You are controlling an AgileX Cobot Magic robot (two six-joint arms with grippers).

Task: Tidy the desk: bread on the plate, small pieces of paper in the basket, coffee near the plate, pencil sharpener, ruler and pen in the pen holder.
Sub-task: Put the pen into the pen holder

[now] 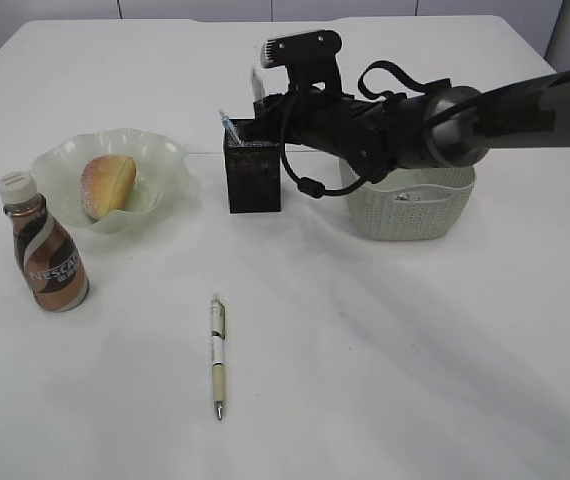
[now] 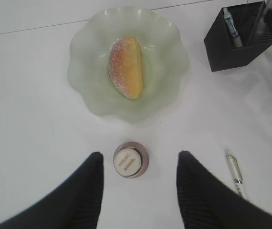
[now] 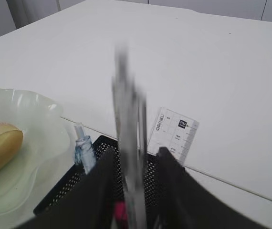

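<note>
On the white desk (image 1: pixel 415 350), most things sit toward the back and left. The green basket (image 1: pixel 415 215) stands at the back right, partly hidden by the right arm, which reaches across it to the black pen holder (image 1: pixel 253 180) near the middle. The wavy glass plate (image 1: pixel 60 160) is at the back left with the bread (image 1: pixel 108 185) lying in it. The coffee (image 1: pixel 50 255) stands upright just in front of the plate.

One pen (image 1: pixel 218 355) lies loose on the bare desk, in front of the holder and well apart from it. Its long axis runs front to back, tip toward the front edge. In the left wrist view it lies just to the right of the left gripper (image 2: pixel 140 157), so I judge that arm the nearer one. The right gripper (image 3: pixel 136 151) is back over the holder.

The left gripper hovers directly above the coffee's white cap. Its fingers are spread wide on either side and hold nothing.

The right gripper's fingers frame a second, motion-blurred pen (image 3: pixel 126 119), upright over the holder's mouth. They stand only a little apart, and I cannot tell whether they grip it or have let go. The ruler (image 3: pixel 176 133) stands in the holder's far corner, and a small blue-and-clear item (image 3: pixel 84 150) stands at its left side.
</note>
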